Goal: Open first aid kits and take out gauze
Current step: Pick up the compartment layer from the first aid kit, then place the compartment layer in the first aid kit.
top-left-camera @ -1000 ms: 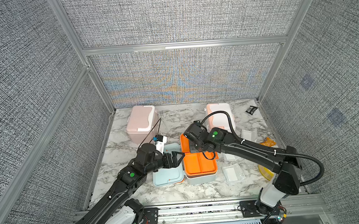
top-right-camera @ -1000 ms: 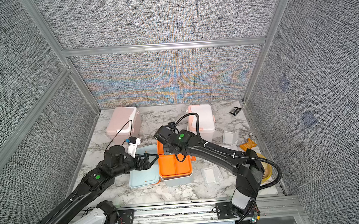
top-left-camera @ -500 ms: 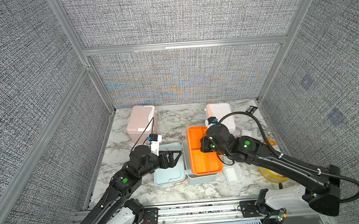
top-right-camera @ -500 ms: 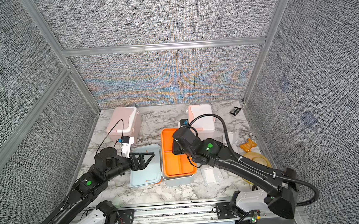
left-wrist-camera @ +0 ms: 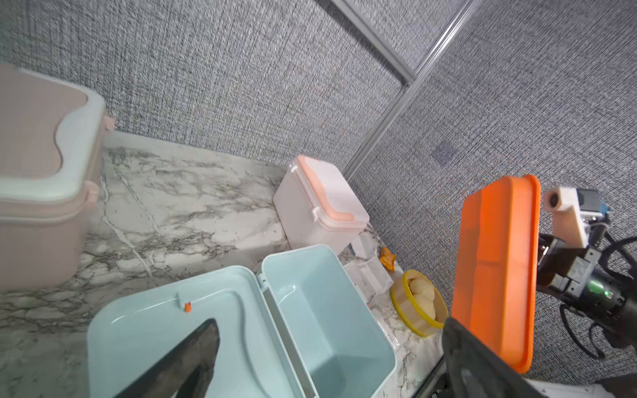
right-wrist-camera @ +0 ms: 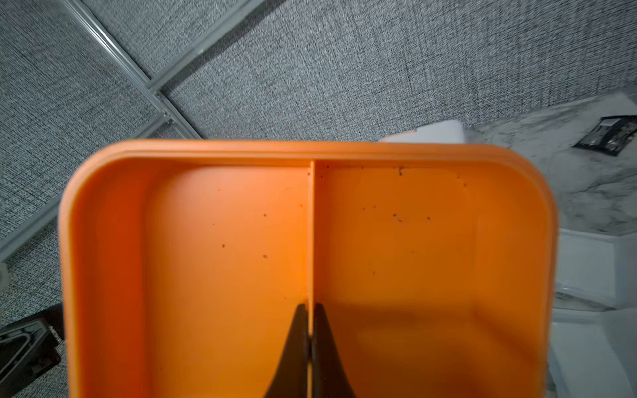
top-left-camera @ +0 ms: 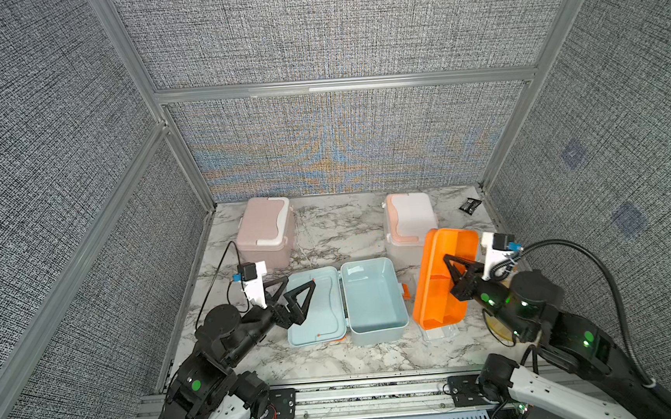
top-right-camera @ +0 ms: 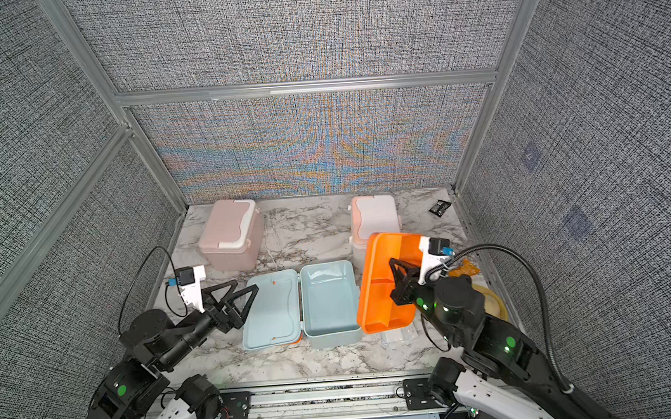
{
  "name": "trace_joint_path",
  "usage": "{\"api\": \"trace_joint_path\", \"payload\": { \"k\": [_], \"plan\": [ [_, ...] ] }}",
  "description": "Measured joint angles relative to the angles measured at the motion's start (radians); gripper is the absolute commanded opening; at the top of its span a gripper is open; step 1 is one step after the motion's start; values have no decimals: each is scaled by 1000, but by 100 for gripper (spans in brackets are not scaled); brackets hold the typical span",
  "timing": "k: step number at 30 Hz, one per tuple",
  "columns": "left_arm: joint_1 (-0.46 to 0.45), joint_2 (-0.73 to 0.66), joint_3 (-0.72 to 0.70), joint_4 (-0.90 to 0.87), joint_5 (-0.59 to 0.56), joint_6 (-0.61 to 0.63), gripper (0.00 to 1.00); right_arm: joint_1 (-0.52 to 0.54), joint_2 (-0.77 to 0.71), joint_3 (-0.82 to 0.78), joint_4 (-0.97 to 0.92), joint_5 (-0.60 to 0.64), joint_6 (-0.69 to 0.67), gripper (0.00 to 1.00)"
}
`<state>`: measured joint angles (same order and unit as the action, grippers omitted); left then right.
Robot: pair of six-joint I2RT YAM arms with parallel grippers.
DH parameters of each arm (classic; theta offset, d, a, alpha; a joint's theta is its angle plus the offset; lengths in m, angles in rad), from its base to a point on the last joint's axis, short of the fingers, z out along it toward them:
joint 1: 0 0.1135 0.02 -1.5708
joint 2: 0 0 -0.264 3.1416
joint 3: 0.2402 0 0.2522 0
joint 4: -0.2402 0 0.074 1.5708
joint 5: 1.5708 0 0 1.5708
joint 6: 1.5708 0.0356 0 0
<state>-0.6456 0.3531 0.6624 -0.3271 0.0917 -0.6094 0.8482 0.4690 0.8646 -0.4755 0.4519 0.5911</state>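
Blue kit open, orange tray clamped in my right fingers

Left to right: the pink kit (top-left-camera: 264,231) sits shut at the back of the tabletop (top-left-camera: 327,227). My left fingers (top-left-camera: 301,281) are spread apart, holding nothing and hovering over the flipped-back lid (top-left-camera: 317,313) of the light blue kit (top-left-camera: 374,300), which lies wide open. Just right of it my right fingers (right-wrist-camera: 311,312) are pinched together on the middle divider of the orange tray (top-left-camera: 438,284), which is tipped up steeply. Behind that is the white and peach kit (top-left-camera: 409,221), lid still on. The gauze (left-wrist-camera: 370,275) is on the tabletop right of the blue kit – a few clear-wrapped pads, next to a yellow-rimmed bowl (left-wrist-camera: 418,303). There's also a small black packet (top-left-camera: 470,204) off in the far right corner.
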Motion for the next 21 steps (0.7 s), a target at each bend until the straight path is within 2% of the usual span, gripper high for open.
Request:
{"api": "trace_joint_path", "payload": {
  "k": [6,11,16,21],
  "plan": [
    [0,-124,-58,15,-64,-13,100,-3,-141,-37,-67,76,-14,0],
    [0,-86,-57,11,-73,-32,100,-3,-72,-14,-82,76,-15,0],
    [0,100,8,5,-55,-45,100,-3,111,59,-78,27,-13,0],
    [0,339,77,-34,36,-45,100,-3,367,202,-82,-70,-1,0]
  ]
}}
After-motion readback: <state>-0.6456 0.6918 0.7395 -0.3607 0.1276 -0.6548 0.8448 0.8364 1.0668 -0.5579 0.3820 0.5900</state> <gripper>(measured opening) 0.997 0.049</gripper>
